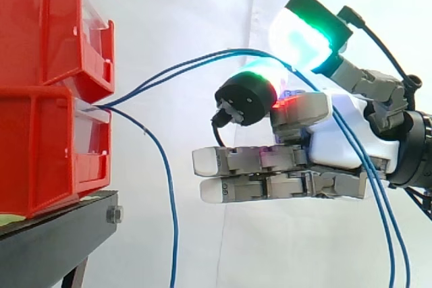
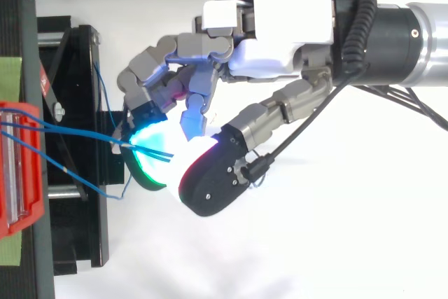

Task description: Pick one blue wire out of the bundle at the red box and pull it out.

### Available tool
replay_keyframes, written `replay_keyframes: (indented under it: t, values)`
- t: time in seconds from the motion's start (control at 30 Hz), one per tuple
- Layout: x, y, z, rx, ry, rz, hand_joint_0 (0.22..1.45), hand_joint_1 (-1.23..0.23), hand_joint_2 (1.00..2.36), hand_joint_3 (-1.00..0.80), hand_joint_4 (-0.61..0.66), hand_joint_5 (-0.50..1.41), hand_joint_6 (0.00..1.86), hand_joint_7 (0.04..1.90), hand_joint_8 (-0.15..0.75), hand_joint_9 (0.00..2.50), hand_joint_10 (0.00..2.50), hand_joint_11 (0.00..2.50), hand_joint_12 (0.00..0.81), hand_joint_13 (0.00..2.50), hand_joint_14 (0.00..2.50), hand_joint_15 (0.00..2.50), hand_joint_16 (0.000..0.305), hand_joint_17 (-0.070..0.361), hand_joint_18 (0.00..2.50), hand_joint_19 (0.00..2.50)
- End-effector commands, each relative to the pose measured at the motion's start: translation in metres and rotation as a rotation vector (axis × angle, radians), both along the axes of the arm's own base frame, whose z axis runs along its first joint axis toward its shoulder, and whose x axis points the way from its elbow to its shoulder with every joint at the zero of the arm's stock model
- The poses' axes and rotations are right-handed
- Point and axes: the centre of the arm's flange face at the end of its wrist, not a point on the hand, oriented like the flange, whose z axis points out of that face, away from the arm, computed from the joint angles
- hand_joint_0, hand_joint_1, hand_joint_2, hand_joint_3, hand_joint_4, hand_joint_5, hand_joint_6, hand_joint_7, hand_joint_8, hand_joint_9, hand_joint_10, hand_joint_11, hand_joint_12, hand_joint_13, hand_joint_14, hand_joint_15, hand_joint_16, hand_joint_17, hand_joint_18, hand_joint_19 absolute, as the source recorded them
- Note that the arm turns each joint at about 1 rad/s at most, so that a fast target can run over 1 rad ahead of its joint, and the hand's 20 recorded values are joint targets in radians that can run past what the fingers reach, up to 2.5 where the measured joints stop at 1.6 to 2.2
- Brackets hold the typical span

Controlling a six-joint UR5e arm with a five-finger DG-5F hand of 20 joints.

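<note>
Blue wire [image 1: 236,50] from red box [image 1: 40,146] pinched between hand's [image 1: 331,143] glowing pads.

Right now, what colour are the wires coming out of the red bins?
The wires are plain blue, clearest in the side view against the white curtain.

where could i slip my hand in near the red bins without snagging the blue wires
Free: above the blue wires arching between the red bins and the hand; also below the hand, right of the hanging wire. Crowded: the gap from bins to hand, where wires cross.
</note>
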Motion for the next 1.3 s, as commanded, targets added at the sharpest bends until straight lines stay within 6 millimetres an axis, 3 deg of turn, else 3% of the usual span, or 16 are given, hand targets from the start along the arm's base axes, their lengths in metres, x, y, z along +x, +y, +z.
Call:
replay_keyframes:
  t: [0.0,0.23,0.37,0.4,0.43,0.6,0.87,1.27]
  values:
    - [0.0001,0.0000,0.0014,0.001,-0.004,0.000,0.67,-0.97,1.01,-0.39,0.12,-0.11,0.84,1.41,0.232,1.17,0.03,1.04,0.377,0.47,0.01,0.34,0.057,0.127,0.32,0.30]
    - [0.0003,0.0002,0.0004,0.000,-0.004,0.001,0.67,-0.97,1.01,-0.41,0.13,-0.11,0.84,1.43,0.228,1.10,0.03,0.93,0.373,0.43,0.01,0.29,0.057,0.129,0.31,0.28]
    - [0.0003,0.0002,0.0004,0.000,-0.004,0.001,0.60,-0.89,1.01,-0.36,0.18,-0.10,0.80,1.36,0.214,1.03,0.03,0.72,0.372,0.37,0.01,0.23,0.058,0.131,0.28,0.30]
    - [0.0003,0.0002,0.0004,0.000,-0.004,0.001,0.57,-0.80,1.01,-0.32,0.18,-0.07,0.71,1.44,0.212,1.01,0.02,0.64,0.372,0.35,0.01,0.21,0.059,0.133,0.24,0.32]
    - [0.0003,0.0002,0.0004,0.000,-0.004,0.001,0.56,-0.76,1.02,-0.30,0.17,-0.06,0.67,1.39,0.209,1.00,0.02,0.58,0.371,0.33,0.01,0.20,0.059,0.133,0.23,0.32]
    - [0.0007,0.0002,0.0012,0.000,-0.006,0.001,0.56,-0.61,1.02,-0.24,0.18,-0.01,0.50,1.59,0.183,0.97,0.02,0.46,0.359,0.31,0.01,0.19,0.058,0.131,0.18,0.36]
    - [0.0003,0.0002,0.0004,0.000,-0.004,0.001,0.52,-0.52,1.01,-0.25,0.19,0.00,0.50,1.55,0.227,1.03,0.02,0.45,0.407,0.32,0.01,0.20,0.068,0.153,0.18,0.37]
    - [0.0003,0.0000,0.0004,0.001,-0.004,0.000,0.49,-0.52,1.01,-0.35,0.17,0.00,0.50,1.63,0.219,1.08,0.02,0.55,0.390,0.33,0.01,0.21,0.062,0.139,0.16,0.39]
